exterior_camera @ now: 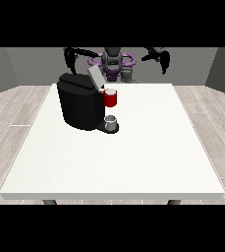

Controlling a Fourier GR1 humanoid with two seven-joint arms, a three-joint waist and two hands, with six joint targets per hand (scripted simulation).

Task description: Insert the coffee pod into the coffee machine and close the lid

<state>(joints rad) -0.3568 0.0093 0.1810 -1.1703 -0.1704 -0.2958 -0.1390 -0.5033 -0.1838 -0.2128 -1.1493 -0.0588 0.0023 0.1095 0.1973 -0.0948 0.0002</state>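
So from the front view, here's where I'm at: the coffee machine [79,106] sits on the table's [133,157] left side as the camera sees it, toward my end, with its lid [94,76] tipped up and back, which I figure leaves the pod slot open for loading. There's a red bit [111,98] at the machine's head just under that raised lid; my guess is that's the pod holder, maybe with the coffee pod already sitting in it, but honestly I can't tell a separate pod from the holder here. Below it a small grey cup [111,121] stands on the machine's drip base, right under the red part, where it'd catch the brew. Both my arms are up and out to the sides, well above the tabletop, which looks like a parked, not-yet-reaching pose. The hand at the view's left [70,60] hangs down near the back of the machine, above it and not touching, so it's the closer one to the lid. The hand at the view's right [163,60] is well apart from the machine, off past the table's far edge. Neither is holding anything as far as I can see, but whether my fingers are spread or curled, can't tell on either hand.
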